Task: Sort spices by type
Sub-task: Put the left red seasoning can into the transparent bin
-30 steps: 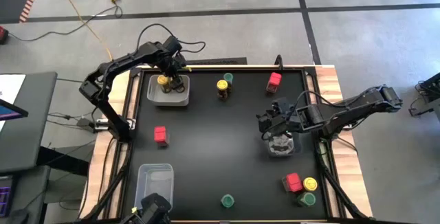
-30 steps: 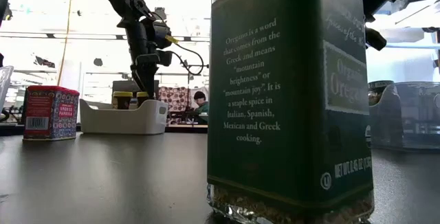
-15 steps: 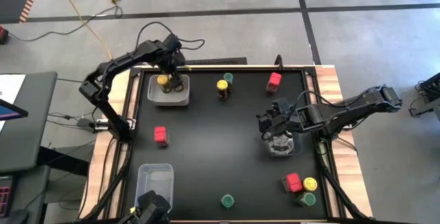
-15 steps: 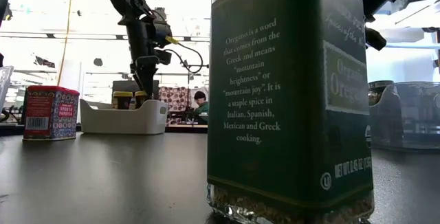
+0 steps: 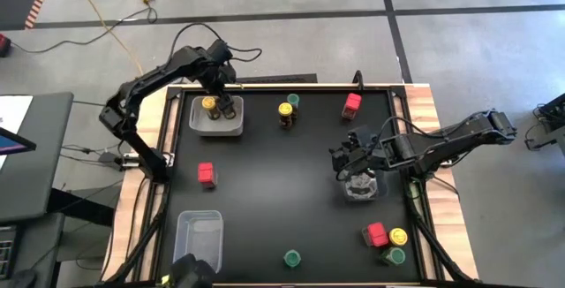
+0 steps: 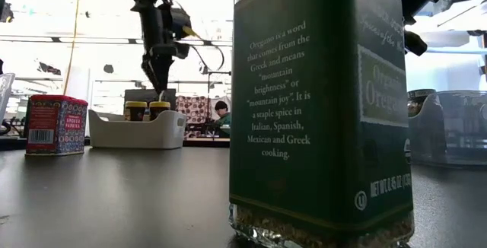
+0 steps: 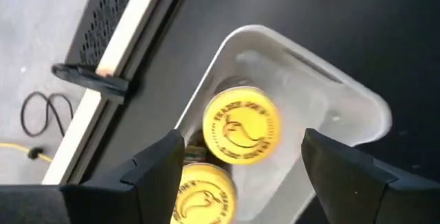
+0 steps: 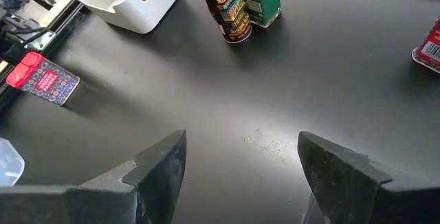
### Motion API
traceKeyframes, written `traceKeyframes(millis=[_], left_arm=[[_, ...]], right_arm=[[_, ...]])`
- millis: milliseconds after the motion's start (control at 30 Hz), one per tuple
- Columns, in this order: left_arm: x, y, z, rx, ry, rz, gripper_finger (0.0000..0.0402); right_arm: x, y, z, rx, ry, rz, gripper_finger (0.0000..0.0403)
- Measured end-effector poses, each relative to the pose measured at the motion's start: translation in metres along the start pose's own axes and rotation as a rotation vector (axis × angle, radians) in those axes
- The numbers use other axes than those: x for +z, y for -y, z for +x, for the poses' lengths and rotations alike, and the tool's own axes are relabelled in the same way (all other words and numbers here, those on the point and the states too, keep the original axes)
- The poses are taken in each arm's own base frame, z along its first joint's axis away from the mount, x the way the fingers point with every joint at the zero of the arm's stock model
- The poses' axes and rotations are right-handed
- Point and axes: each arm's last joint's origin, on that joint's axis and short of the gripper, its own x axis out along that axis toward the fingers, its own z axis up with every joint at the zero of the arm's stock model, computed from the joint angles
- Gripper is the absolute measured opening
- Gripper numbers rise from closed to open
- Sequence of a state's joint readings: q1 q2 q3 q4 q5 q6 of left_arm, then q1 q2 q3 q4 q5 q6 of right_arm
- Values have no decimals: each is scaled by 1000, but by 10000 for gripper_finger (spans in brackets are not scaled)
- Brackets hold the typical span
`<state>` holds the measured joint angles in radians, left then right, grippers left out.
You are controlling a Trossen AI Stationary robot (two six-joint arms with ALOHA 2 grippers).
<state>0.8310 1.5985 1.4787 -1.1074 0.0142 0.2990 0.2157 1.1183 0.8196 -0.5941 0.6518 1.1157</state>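
Note:
My left gripper [image 5: 222, 104] is open and hovers above the white bin [image 5: 215, 125] at the table's far left. Two yellow-lidded jars [image 7: 241, 125] [image 7: 203, 193] stand in that bin, below and between the fingers, untouched. My right gripper [image 5: 344, 157] is open and hangs over a clear bin [image 5: 360, 188] on the right. A yellow-lidded jar [image 5: 286, 111] and a green-lidded one [image 5: 293, 100] stand together at the far middle. Red tins [image 5: 352, 104] [image 5: 206, 174] stand alone. A red tin [image 5: 377, 234], a yellow lid [image 5: 398, 236] and a green lid [image 5: 394, 255] cluster near right.
Another green-lidded jar [image 5: 291, 257] stands at the near edge and fills the low view [image 6: 319, 103]. A clear bin [image 5: 199, 232] sits near left. The middle of the black table [image 5: 282, 182] is bare. A person [image 6: 222, 109] shows far behind the table.
My left gripper has risen out of the white bin and now hangs above the two yellow-lidded jars, which stay standing in the bin. The right arm has kept still.

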Motion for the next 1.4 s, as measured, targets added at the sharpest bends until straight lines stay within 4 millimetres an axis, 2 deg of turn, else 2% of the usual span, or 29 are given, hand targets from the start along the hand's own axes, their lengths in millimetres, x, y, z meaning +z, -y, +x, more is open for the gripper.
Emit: traceKeyframes(millis=[133, 367, 467, 533, 667, 833, 1067, 1400], left_arm=[[-5, 15, -32, -23, 113, -28, 279], [-28, 52, -91, -57, 292, -64, 279], [-38, 73, -108, -110, 346, -72, 279], [-45, 88, -113, -153, 360, -81, 279], [-58, 120, -105, -155, 324, -149, 279], [-79, 152, -92, -68, 288, -341, 279], [-108, 180, -81, -60, 171, -483, 279], [-137, 198, -52, 5, 64, -648, 279]], right_arm=[[-2, -1, -1, 18, -27, -6, 306], [-14, -4, -9, 43, -68, -93, 306], [-18, -4, -12, 54, -97, -117, 306], [-20, -5, -14, 62, -112, -130, 306], [-24, -6, -17, 81, -122, -145, 306], [-30, -8, -22, 109, -148, -167, 306], [-35, -10, -27, 136, -160, -218, 306], [-41, -12, -32, 162, -173, -248, 306]])
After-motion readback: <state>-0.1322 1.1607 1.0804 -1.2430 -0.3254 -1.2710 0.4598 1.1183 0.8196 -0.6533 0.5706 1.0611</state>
